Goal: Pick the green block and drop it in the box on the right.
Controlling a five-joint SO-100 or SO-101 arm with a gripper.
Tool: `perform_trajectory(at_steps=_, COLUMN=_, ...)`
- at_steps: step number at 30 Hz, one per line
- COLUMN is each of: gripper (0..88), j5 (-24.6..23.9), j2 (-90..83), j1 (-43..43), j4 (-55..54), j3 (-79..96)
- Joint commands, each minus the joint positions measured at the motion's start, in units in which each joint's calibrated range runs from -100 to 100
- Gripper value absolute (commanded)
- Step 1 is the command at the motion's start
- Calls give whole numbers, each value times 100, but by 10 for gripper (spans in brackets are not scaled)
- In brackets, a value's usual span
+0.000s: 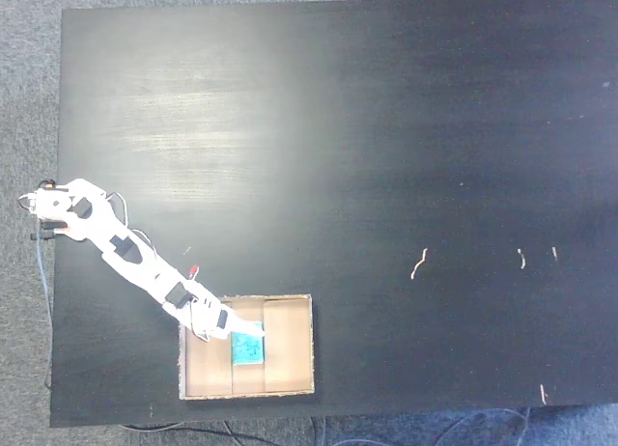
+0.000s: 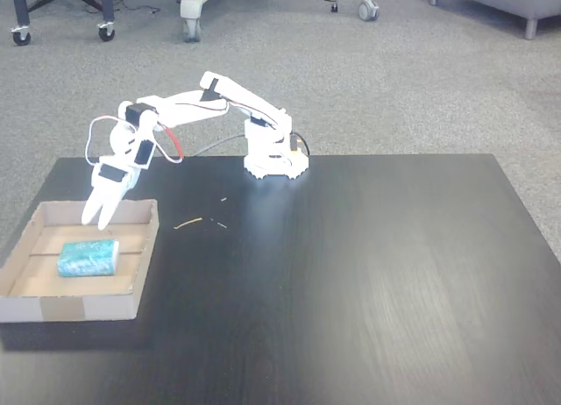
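The green block [image 2: 88, 257] lies flat on the floor of the tan cardboard box [image 2: 74, 307], near its middle, and touches no finger. My white gripper [image 2: 96, 221] hangs fingers-down over the box's far wall, just above and behind the block, with its fingers wide apart and nothing between them. In the fixed view from above, the gripper [image 1: 254, 328] reaches into the box [image 1: 311, 348] from the upper left, its tips right beside the block [image 1: 247, 348].
The box sits at the black table's [image 1: 386, 156] front edge in the view from above. The arm's base [image 2: 275, 155] stands at the table's edge. Small pale scraps [image 1: 418, 264] lie on the tabletop. Grey carpet and chair wheels [image 2: 188, 24] surround the table.
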Motion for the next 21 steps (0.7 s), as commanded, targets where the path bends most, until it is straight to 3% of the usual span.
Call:
perform_trajectory(at_steps=1, gripper=508, j5=-29, j2=-783, j1=130, j4=345, j3=-41)
perform_trajectory(at_steps=4, gripper=474, j5=-376, j2=-2671, j1=-115, j4=386, j3=1301)
perform_trajectory(at_steps=6, gripper=403, j5=-630, j2=-4966, j1=-674, j4=-183, j3=3404)
perform_trajectory(at_steps=9, gripper=171, j5=-698, j2=-8895, j1=-2015, j4=-827, j3=6913)
perform_trajectory(at_steps=13, gripper=11, j5=-1001, j2=-12544, j1=-3517, j4=-951, j3=10784)
perform_trajectory(at_steps=16, gripper=1, j5=-1739, j2=-14102, j1=-3885, j4=-1323, j3=13114)
perform_trajectory(at_steps=21, gripper=1, j5=-1807, j2=-14483, j1=-4146, j4=-1851, j3=14764)
